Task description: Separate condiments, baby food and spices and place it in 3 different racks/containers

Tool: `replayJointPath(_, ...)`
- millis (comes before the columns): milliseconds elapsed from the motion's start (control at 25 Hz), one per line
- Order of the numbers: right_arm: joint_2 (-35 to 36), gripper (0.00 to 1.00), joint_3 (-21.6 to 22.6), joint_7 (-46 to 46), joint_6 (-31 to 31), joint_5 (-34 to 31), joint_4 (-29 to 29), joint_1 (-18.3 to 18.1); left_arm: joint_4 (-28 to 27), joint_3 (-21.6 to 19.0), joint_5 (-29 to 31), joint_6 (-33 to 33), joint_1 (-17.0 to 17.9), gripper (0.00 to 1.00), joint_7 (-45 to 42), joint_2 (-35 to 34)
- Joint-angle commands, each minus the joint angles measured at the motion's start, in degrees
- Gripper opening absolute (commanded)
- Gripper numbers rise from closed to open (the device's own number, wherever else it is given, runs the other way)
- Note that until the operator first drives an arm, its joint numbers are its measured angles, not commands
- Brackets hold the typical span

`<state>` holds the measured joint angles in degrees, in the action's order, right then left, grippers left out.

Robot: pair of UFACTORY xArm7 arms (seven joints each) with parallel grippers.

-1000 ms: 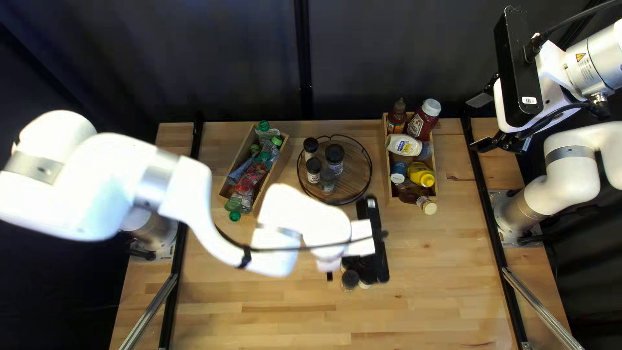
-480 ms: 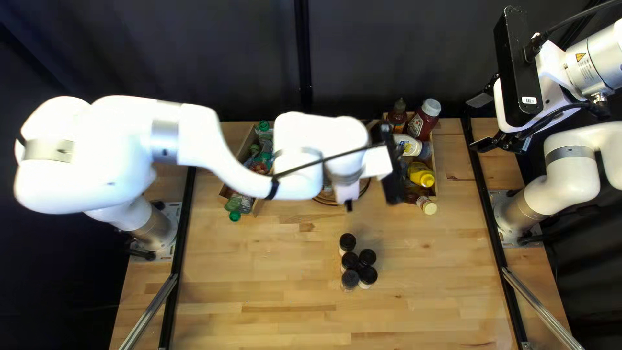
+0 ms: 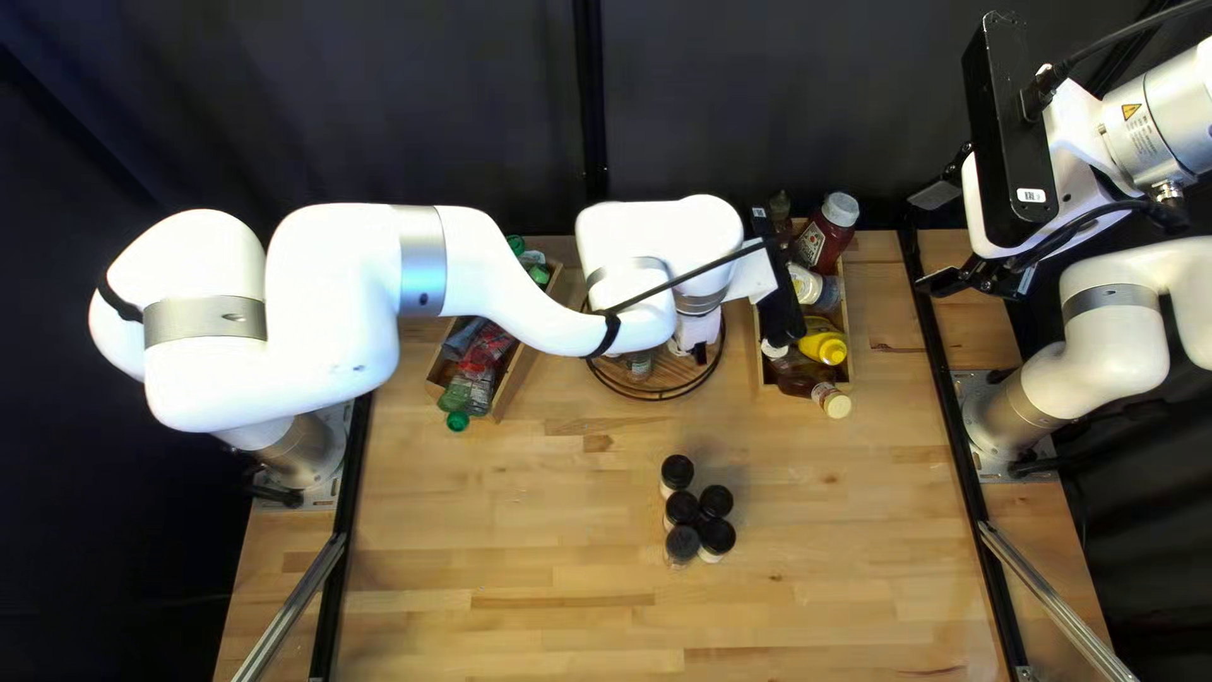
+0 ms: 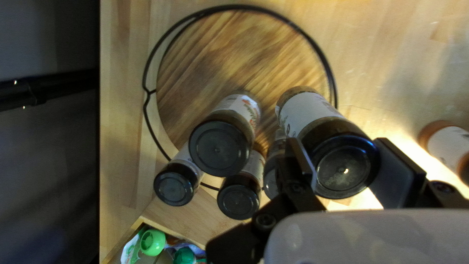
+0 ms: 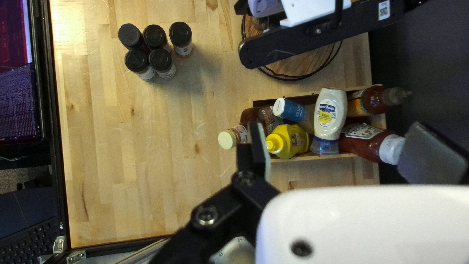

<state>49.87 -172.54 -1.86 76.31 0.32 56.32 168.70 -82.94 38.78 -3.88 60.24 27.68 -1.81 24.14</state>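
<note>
Swung from the bench (image 3: 505, 543) jars to the round rack (image 4: 215, 63), the left gripper (image 3: 698, 345) is closed on a black-lidded spice jar (image 4: 342, 164), beside four racked jars (image 4: 220, 149). Five jars (image 3: 682, 508) stand clustered on the bench; condiment bottles (image 5: 293, 141) and pouches (image 3: 477, 360) fill separate boxes (image 3: 515, 379). The right gripper (image 3: 937, 240) hangs open.

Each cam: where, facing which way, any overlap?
Top left: above table's near edge, slanting down; left arm, right arm show.
Left wrist: down at round tray; left gripper shows, holding jar.
Right wrist: down at condiment box; open right gripper, part of left arm show.
Top left and right wrist share five standing jars.
</note>
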Motion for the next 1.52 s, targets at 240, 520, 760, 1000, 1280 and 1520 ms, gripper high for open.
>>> replayJointPath(240, 0.00, 1.00, 0.00, 0.00, 0.00, 0.00, 0.00, 0.00, -0.88, -1.00, -1.12, -0.08, -0.94, 0.15, 0.34, 3.45)
replayJointPath(520, 0.00, 1.00, 0.00, 0.00, 0.00, 0.00, 0.00, 0.00, -1.38, -1.24, -1.64, 0.21, -1.75, 0.17, 0.66, 4.85)
replayJointPath(760, 0.00, 1.00, 0.00, 0.00, 0.00, 0.00, 0.00, 0.00, -2.15, -1.62, -2.38, 0.25, -2.63, 0.23, 0.88, 6.43)
replayJointPath(1000, 0.00, 1.00, 0.00, 0.00, 0.00, 0.00, 0.00, 0.00, -1.32, -1.84, -2.74, -0.55, -2.64, 0.51, 1.30, 6.00)
replayJointPath(1280, 0.00, 1.00, 0.00, 0.00, 0.00, 0.00, 0.00, 0.00, -0.45, -2.01, -3.04, -1.25, -2.71, 0.82, 2.15, 5.11)
replayJointPath(1520, 0.00, 1.00, 0.00, 0.00, 0.00, 0.00, 0.00, 0.00, -0.93, -1.53, -1.61, 0.50, -1.23, 0.98, 1.13, 3.43)
